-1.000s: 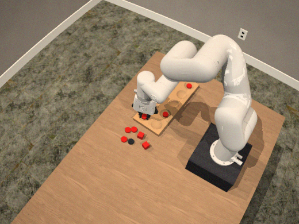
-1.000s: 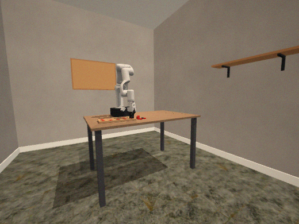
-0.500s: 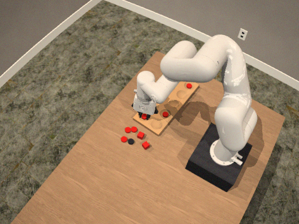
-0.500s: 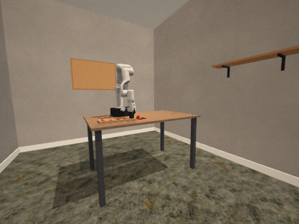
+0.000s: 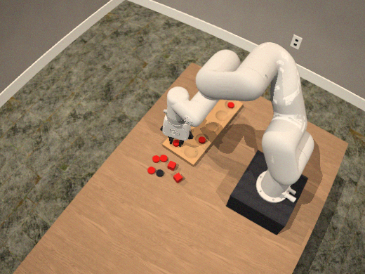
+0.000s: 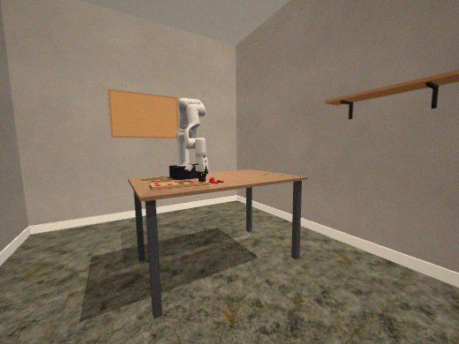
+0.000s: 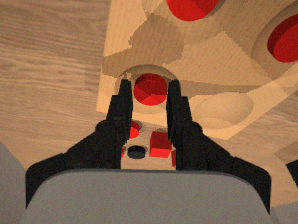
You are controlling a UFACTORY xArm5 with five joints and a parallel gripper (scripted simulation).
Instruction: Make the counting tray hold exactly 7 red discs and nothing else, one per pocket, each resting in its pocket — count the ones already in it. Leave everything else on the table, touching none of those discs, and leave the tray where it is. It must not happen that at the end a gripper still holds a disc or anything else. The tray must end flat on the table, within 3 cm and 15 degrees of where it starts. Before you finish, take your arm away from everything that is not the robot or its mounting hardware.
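The wooden counting tray (image 5: 205, 131) lies on the table. My gripper (image 5: 176, 142) is lowered over its near-left corner pocket. In the wrist view the fingers stand slightly parted on either side of a red disc (image 7: 150, 90) that sits in that pocket. At least three more red discs rest in tray pockets (image 5: 201, 140) (image 5: 230, 105); the arm hides other pockets. Three loose red discs (image 5: 156, 159) (image 5: 163, 158) (image 5: 151, 170) lie on the table beside the tray.
A black disc (image 5: 160, 173) and two red cubes (image 5: 171, 165) (image 5: 177, 178) lie among the loose discs. An empty pocket (image 5: 191, 152) is at the tray's near corner. The arm's black base (image 5: 267, 191) stands to the right.
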